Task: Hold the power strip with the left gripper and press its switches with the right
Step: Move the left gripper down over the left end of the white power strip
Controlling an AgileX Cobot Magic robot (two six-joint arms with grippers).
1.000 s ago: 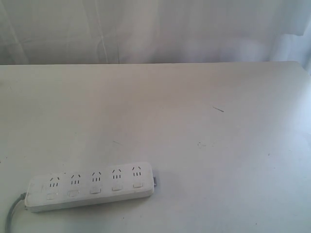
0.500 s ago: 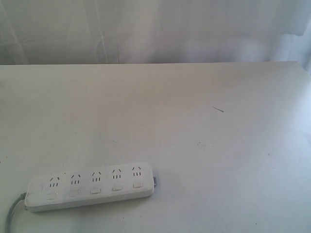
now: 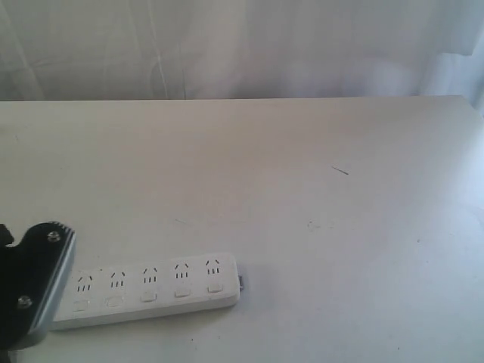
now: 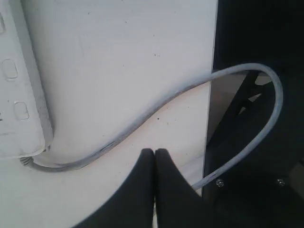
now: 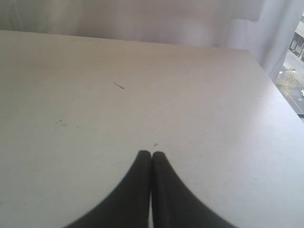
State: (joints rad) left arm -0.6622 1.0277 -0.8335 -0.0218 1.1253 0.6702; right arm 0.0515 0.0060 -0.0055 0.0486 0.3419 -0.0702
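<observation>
Exterior view: left gripper [image 3: 34, 289] overlaps power strip [image 3: 155, 291] cord end, jaws closed, empty; right gripper [image 5: 151, 155] jaws closed over table [image 5: 213, 95].

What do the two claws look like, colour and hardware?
Both black. The left claw and right claw each have two smooth fingers tapering to narrow tips. In the exterior view the left one shows a flat black face with a light grey edge and two silver screws. No markings visible.

We see the power strip [image 3: 151, 291] lying flat on the white table [image 3: 302, 151], its grey cord [image 4: 142, 118] crossing the edge.
</observation>
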